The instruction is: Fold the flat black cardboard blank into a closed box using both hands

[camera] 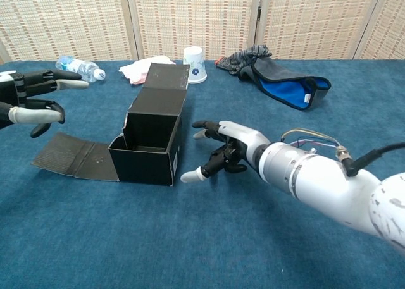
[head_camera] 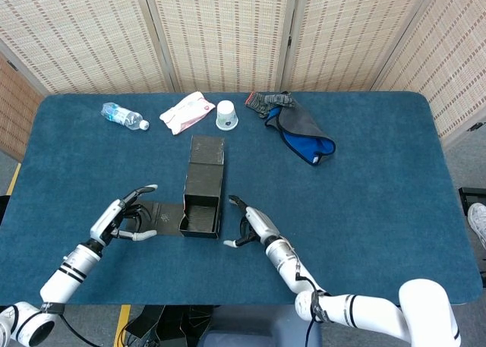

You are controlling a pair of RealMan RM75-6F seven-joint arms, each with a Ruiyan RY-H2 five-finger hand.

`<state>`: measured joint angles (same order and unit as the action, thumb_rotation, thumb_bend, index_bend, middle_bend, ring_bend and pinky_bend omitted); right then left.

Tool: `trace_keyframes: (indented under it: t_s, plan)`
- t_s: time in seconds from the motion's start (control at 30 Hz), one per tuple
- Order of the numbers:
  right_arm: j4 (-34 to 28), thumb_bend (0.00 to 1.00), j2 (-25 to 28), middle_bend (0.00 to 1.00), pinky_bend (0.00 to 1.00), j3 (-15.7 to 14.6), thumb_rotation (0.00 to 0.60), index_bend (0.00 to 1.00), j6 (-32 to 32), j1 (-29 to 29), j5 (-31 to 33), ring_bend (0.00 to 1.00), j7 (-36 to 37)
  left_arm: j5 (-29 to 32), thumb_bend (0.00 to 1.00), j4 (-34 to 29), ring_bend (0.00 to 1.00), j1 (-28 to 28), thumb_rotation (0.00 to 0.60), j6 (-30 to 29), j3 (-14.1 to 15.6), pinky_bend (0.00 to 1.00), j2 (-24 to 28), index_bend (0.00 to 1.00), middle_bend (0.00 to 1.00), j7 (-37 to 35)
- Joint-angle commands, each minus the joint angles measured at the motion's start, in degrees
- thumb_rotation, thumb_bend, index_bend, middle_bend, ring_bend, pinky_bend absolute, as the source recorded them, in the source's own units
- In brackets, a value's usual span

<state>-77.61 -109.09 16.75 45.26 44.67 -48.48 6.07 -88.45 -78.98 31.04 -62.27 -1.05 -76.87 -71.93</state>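
The black cardboard box (head_camera: 202,196) (camera: 152,141) lies on the blue table as an open-topped sleeve. Its near flap (camera: 74,156) lies flat to the left and its far flap (camera: 166,75) extends back behind. My left hand (head_camera: 125,216) (camera: 30,104) hovers above the flat flap with fingers spread, holding nothing. Just right of the box's near corner, my right hand (head_camera: 247,224) (camera: 223,153) is apart from the cardboard, fingers spread and empty.
Along the far edge lie a water bottle (head_camera: 123,116), a white pouch (head_camera: 186,111), a paper cup (head_camera: 226,115) and a blue-and-grey cloth (head_camera: 299,129). Woven screens stand behind the table (head_camera: 395,180).
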Motion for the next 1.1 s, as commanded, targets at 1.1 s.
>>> trace_keyframes:
  t_s: [1.1]
  plan:
    - [14.99,0.28,-9.12,0.35,1.00,4.08,0.600,0.32,-0.19,3.85,-11.10,0.71,3.51,0.27,0.09,1.74,0.49,-1.43,0.600,-3.10,-0.29,0.70,0.62,0.16,0.13,-3.50]
